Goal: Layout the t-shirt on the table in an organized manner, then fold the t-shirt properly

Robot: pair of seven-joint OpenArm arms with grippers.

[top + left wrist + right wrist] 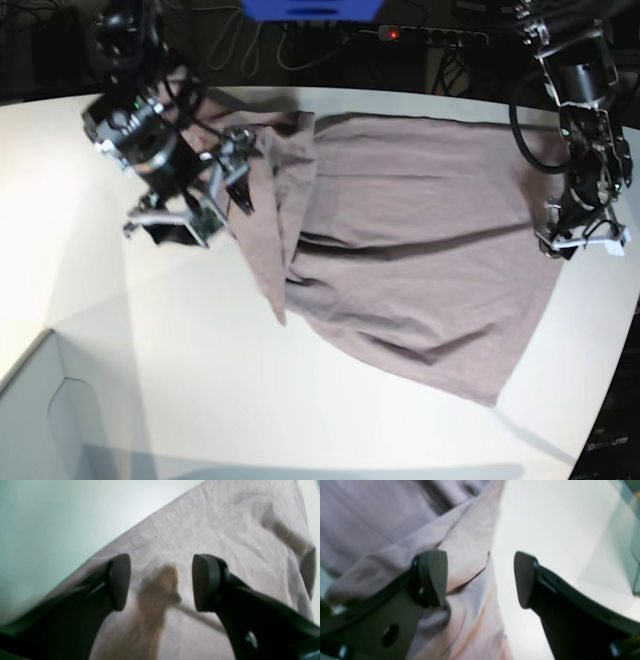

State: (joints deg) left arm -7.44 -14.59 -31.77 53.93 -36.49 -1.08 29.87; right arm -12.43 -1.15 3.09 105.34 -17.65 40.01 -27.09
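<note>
T-shirt (420, 230) lies flat between both tools, neither gripping.

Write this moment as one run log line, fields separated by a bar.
shirt: on table, one side folded over | right pincer: open, at folded edge | left pincer: open, above shirt | fold: not done

Place: a robotics lab or test bench.
Worktop: a large white table (120, 330) with a curved edge fills the base view.
Rig: two black robot arms reach in from the upper corners.
Wiring: loose cables (250, 45) and a power strip (435, 36) with a red light lie along the dark top edge.
</note>
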